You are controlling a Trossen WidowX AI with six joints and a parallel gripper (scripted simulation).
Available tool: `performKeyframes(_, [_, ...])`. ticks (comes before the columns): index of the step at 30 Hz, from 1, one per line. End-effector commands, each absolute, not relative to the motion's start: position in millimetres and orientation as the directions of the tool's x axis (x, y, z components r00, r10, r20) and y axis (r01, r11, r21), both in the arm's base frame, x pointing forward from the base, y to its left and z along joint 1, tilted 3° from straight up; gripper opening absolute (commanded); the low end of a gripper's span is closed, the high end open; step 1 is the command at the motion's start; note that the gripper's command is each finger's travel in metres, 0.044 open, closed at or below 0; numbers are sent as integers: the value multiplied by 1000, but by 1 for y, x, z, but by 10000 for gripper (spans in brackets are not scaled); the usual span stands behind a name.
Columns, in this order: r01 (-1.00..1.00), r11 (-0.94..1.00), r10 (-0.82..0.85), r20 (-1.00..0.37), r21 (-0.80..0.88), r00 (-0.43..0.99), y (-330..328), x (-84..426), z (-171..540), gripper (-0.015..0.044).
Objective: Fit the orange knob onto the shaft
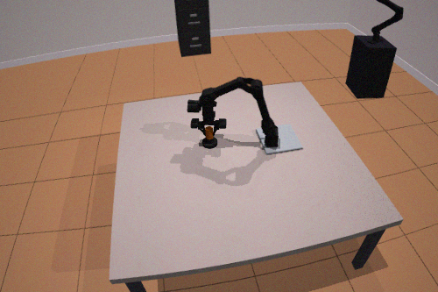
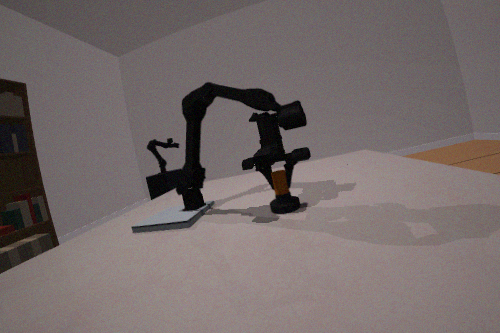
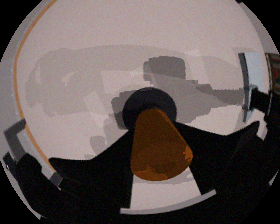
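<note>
Gripping the orange knob (image 1: 209,132) (image 2: 280,182) (image 3: 160,150), the claw (image 1: 209,131) (image 2: 281,177) (image 3: 153,128) is pointing down above the round pedestal (image 1: 209,143) (image 2: 285,204) (image 3: 141,102), which is standing on the tabletop (image 1: 245,217) (image 2: 250,277) (image 3: 121,30).

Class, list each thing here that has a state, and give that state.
Orange cylindrical knob: upright, clamped in the jaws, above the pedestal's base.
Black parallel jaws: shut on the knob.
Dark round pedestal: standing on the table.
Dark filing cabinet: drawers closed.
</note>
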State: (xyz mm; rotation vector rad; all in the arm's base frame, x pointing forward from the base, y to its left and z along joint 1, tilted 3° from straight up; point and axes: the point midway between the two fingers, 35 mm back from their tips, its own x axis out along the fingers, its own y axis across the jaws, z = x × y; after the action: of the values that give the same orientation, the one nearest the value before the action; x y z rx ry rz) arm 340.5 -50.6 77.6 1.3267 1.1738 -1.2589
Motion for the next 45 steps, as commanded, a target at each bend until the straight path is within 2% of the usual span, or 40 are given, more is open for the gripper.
performKeyframes(1, [997,-80,43,-999,13,16,-50,341,74,0])
performKeyframes(12, [997,-78,39,-999,13,16,-51,340,75,0])
performKeyframes(29, [997,-78,39,-999,13,16,-51,340,75,440])
performKeyframes(37, [997,-78,39,-999,13,17,-51,341,77,440])
performKeyframes(45, [997,-75,38,-999,14,16,-55,339,167,440])
